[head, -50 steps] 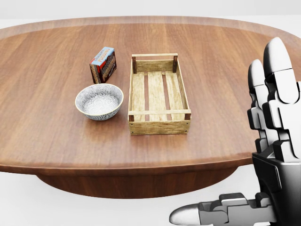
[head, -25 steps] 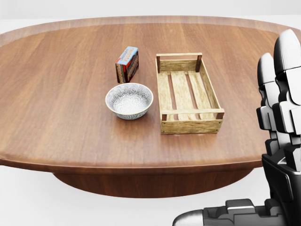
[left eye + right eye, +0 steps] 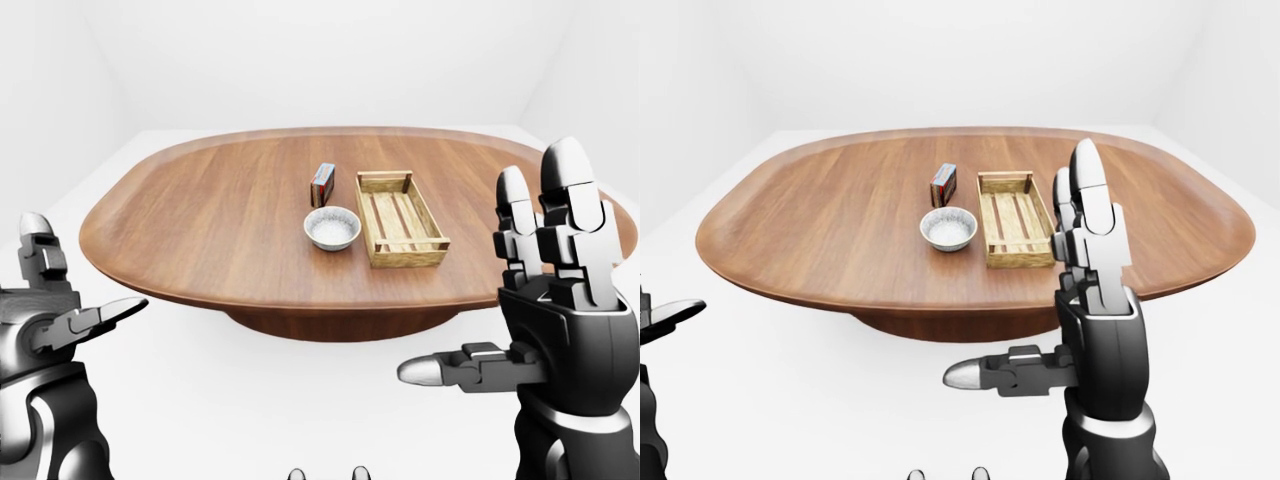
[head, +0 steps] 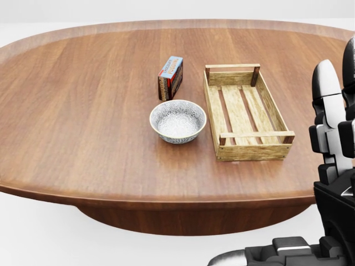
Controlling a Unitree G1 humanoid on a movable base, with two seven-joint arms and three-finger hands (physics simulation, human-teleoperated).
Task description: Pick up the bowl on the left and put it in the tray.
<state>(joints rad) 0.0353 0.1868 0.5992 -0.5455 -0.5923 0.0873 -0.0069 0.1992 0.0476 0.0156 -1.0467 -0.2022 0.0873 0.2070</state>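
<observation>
The fingers (image 3: 567,200) of the right hand (image 3: 560,310) stand straight up and the thumb points sideways. They are spread and hold nothing. The left hand (image 3: 45,320) is also spread and empty, with one finger up and one pointing toward the table (image 4: 83,111). In the eye views both hands are in front of the table, well apart from everything on it.

The bowl (image 4: 178,121) stands near the middle of the table, a little closer to the edge at the bottom of the head view. It is just beside the left long wall of the tray (image 4: 252,151), with a narrow strip of wood showing between them. A small box (image 4: 170,77) stands near the bowl's rim on the side of the table's top edge, not touching it.

I judge that the task is at the approach step: the bowl is not yet grasped and the tray is empty. The next move calls for bringing one hand, probably the left, over the table edge and down to the bowl's rim without pushing the box or the tray wall.

The bowl is upright with its mouth up. It is round, so it has no long axis and can be taken from any side. The tray is open upward, and its long axis runs from the bottom of the head view to the top, leaning slightly left.
</observation>
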